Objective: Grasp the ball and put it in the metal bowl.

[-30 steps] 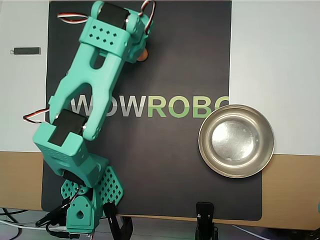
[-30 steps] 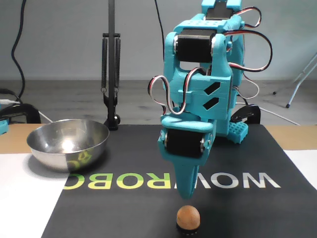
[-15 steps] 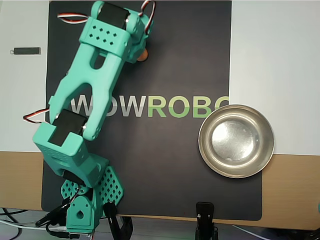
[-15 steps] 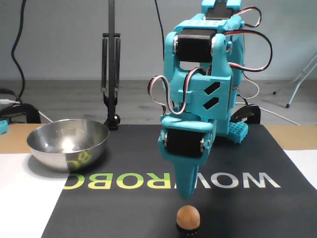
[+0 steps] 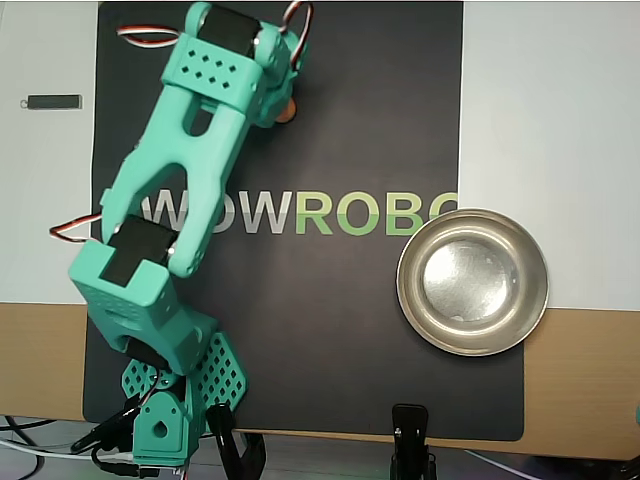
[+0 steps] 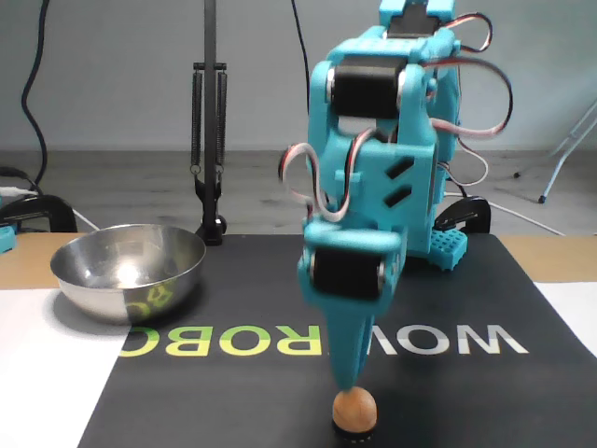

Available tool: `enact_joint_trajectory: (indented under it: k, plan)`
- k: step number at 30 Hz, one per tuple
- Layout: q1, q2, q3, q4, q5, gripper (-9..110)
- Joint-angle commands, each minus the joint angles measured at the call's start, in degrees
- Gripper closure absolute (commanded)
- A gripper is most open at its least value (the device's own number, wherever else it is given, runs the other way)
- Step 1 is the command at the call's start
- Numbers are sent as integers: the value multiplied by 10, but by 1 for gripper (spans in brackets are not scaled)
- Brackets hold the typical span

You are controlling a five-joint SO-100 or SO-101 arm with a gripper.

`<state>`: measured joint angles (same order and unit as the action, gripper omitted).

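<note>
The small orange-tan ball (image 6: 354,409) sits on the black mat, close to the camera in the fixed view. In the overhead view only a sliver of the ball (image 5: 288,112) shows beside the wrist. My teal gripper (image 6: 348,385) points straight down, its tip touching or just above the top of the ball. The fingers look like one narrow wedge from here, so I cannot tell how the jaws stand. The shiny metal bowl (image 5: 472,282) is empty at the mat's right edge in the overhead view. In the fixed view the bowl (image 6: 128,271) is at the left.
A black mat (image 5: 330,330) with WOWROBO lettering covers the table, with white paper (image 5: 550,120) beside it. A small dark stick (image 5: 52,101) lies at the upper left overhead. Black clamps (image 5: 410,440) grip the near edge. A black stand (image 6: 210,140) rises behind the bowl.
</note>
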<state>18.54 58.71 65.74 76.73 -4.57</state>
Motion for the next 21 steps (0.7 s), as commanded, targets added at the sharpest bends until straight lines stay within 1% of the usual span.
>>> enact_joint_trajectory:
  k: [1,21]
  plan:
    - [1,-3,-18,-3,1,80]
    - [0,2,-14,2,-1,79]
